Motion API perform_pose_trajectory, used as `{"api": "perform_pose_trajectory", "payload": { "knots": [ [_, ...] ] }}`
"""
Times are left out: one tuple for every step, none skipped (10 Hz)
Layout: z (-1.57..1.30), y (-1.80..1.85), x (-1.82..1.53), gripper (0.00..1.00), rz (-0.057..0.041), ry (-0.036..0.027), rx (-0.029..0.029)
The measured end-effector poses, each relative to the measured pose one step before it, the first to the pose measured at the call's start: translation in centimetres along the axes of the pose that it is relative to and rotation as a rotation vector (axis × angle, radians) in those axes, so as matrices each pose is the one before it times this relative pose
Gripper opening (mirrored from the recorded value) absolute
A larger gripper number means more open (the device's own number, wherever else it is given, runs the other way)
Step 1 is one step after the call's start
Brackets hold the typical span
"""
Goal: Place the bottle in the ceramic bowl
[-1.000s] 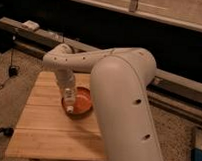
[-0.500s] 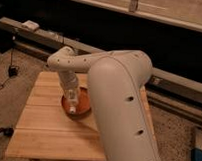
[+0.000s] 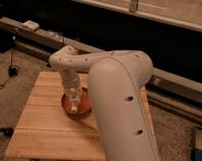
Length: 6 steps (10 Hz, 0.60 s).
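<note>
The orange-red ceramic bowl sits on the wooden table, left of the big white arm. My gripper points straight down over the bowl's left half. It is open and has let go of the small white bottle, which is upright with its lower end down inside the bowl. I cannot tell whether the bottle touches the bowl's bottom. The arm's elbow hides the bowl's right side.
The arm's large white link fills the foreground right. A long dark rail with a small white box runs behind the table. Cables lie on the carpet at left.
The gripper has opened and shifted a little right and down over the bowl. The arm's elbow has swung slightly closer.
</note>
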Motion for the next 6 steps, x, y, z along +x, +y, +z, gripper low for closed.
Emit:
{"api": "perform_pose_trajectory", "payload": {
  "knots": [
    [-0.002,-0.081,-0.017,0.8,0.00108,-0.00023,0.00014],
    [0.013,-0.125,-0.011,0.8,0.00196,0.00034,-0.0001],
    [0.007,-0.049,-0.004,0.8,0.00065,0.0001,0.00014],
    [0.004,0.019,0.006,0.8,-0.00021,0.00017,-0.0001],
    [-0.008,0.074,0.008,0.8,-0.00107,-0.00014,-0.00003],
    [-0.003,0.044,0.005,0.8,-0.0007,-0.00007,0.00003]
  ]
}}
